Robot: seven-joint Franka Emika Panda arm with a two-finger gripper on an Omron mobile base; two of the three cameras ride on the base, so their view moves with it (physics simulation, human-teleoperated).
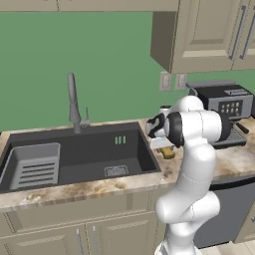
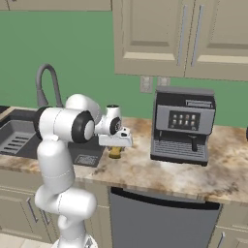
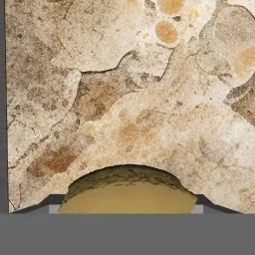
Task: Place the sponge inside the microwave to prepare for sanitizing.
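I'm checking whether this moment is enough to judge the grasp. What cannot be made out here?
- Tool finger tips: in both base views they show only small below the hand's white body, so contact with the sponge is unclear.
- Sponge: in the hand view its lower part is hidden behind the gripper's grey body.
- Coffee machine: in the left base view the arm hides its lower left.
- Sink: cut off by the right base view's left edge.

The table looks like polished stone, mottled tan and brown with darker veins. The sponge is matt olive-yellow, finely pitted on top (its rim reads darker and rougher). The sink is matt dark grey, the faucet dull brushed metal, and the arm smooth, glossy white plastic.
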